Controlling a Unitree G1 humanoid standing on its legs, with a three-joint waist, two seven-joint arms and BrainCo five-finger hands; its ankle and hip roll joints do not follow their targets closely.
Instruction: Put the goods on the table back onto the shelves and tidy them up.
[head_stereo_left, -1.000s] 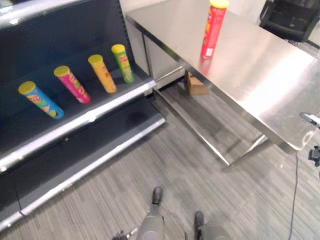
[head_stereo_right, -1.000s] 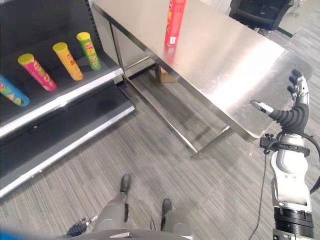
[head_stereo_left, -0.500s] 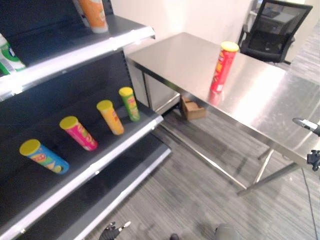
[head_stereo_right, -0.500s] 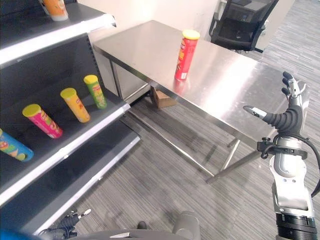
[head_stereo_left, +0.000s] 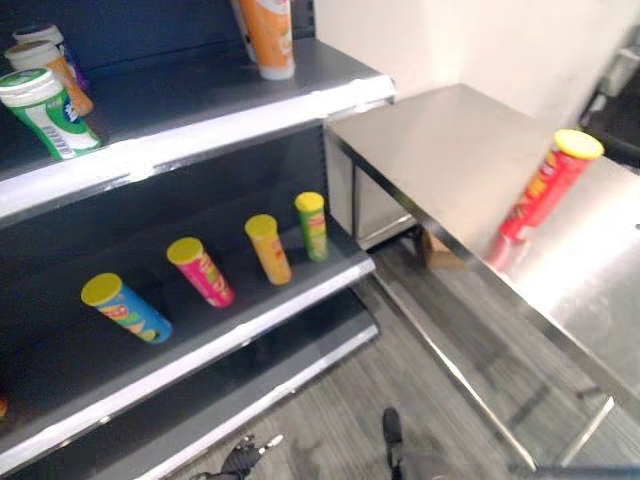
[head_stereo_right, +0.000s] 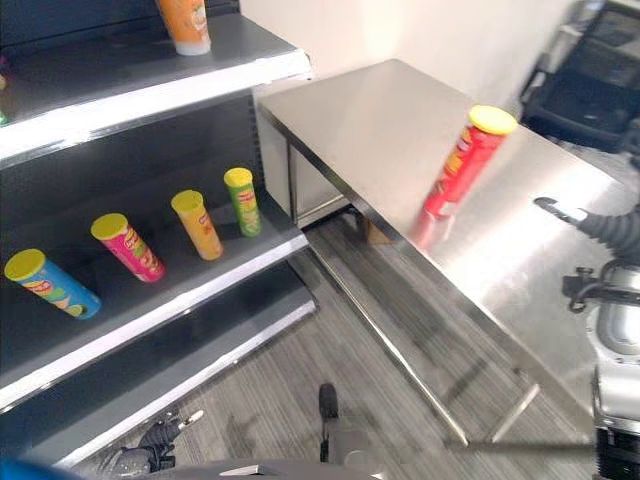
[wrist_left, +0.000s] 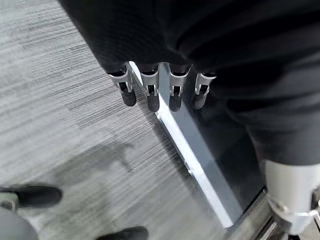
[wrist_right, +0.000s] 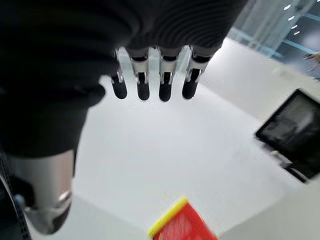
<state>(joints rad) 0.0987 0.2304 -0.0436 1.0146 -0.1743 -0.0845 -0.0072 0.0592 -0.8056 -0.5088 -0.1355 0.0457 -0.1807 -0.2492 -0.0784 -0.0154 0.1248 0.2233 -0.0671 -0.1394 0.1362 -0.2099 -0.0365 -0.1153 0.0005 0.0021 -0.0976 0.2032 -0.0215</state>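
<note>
Tube (head_stereo_right: 463, 164) upright on table (head_stereo_right: 380, 130); shelves (head_stereo_left: 200, 110) left of table, four tubes (head_stereo_left: 265, 250) standing on middle shelf.

A steel tabletop (head_stereo_right: 400, 130) carries one red can (head_stereo_right: 460, 165) with a yellow lid, standing upright. Beside it, the dark shelves (head_stereo_left: 250, 110) hold more goods. On the middle shelf (head_stereo_right: 180, 290) four cans stand in a row: blue (head_stereo_right: 50, 283), pink (head_stereo_right: 127, 246), yellow (head_stereo_right: 197, 224) and green (head_stereo_right: 241, 200). The top shelf bears an orange container (head_stereo_left: 268, 38) and a green-and-white one (head_stereo_left: 48, 110). Grey striped floor (head_stereo_right: 300, 370) lies below.
</note>
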